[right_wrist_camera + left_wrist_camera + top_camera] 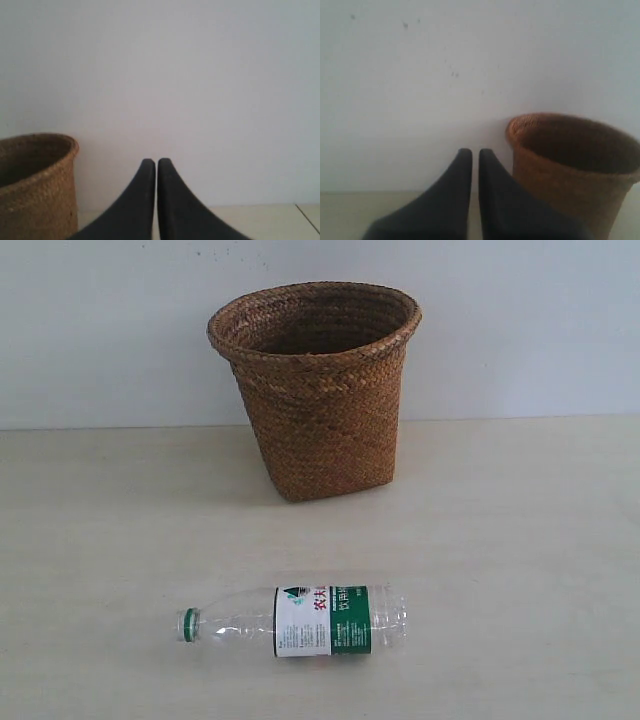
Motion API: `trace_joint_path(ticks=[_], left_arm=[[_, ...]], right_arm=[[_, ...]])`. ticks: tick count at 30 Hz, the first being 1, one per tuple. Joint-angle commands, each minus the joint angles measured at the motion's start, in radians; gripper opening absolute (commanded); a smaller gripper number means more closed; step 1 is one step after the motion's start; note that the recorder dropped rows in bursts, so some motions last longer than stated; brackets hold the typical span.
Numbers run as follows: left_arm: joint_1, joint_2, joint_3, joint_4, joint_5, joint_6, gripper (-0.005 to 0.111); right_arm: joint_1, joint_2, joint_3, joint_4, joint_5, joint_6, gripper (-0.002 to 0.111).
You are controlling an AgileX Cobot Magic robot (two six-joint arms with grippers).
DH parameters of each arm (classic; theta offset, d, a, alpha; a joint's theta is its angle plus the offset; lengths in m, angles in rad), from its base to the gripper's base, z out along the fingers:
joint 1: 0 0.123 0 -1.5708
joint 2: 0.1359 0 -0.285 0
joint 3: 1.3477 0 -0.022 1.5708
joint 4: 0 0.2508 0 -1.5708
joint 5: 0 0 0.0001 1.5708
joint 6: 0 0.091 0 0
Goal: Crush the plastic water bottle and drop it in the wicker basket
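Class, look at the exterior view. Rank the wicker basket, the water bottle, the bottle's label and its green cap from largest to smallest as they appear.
1. wicker basket
2. water bottle, smaller although it lies nearer the camera
3. label
4. green cap

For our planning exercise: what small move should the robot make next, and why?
Probably lower the left hand, opening it, toward the plastic water bottle: it lies uncrushed on its side near the wicker basket, and the right hand is likewise shut and empty.
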Motion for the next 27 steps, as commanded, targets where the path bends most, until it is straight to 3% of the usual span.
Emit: trace_joint_path(ticks=[1,6,10,11,14,16,20,23,27], left_arm=[[-0.023,0.125,-0.093,0.105,0.165,-0.025,0.004],[-0.051,0.253,-0.220,0.206,0.392,0.033,0.004],[-0.091,0.366,-0.340,0.127,0.644,0.229,0.004],[-0.110,0.413,-0.376,0.015,0.699,0.359,0.004],[-0.130,0.505,-0.454,-0.217,0.833,0.652,0.004],[-0.130,0.589,-0.501,-0.443,0.943,0.990,0.004],[-0.130,0.680,-0.505,-0.772,1.048,1.568,0.004],[-0.130,0.745,-0.505,-0.897,1.114,1.853,0.007],[-0.130,0.815,-0.505,-0.921,1.151,2.105,0.039]], right_arm=[[-0.002,0.132,-0.111,-0.067,0.170,-0.024,0.000],[-0.002,0.272,-0.239,-0.067,0.394,-0.169,0.000],[-0.002,0.385,-0.341,0.080,0.546,-0.355,0.000],[-0.002,0.430,-0.380,0.224,0.627,-0.520,0.000],[-0.002,0.521,-0.451,0.471,0.832,-0.761,0.000],[0.024,0.602,-0.491,0.616,0.943,-0.882,0.000],[0.185,0.681,-0.496,0.618,0.963,-0.920,0.000],[0.269,0.752,-0.519,0.616,0.987,-0.930,0.000],[0.327,0.858,-0.600,0.618,1.064,-0.930,0.000]])
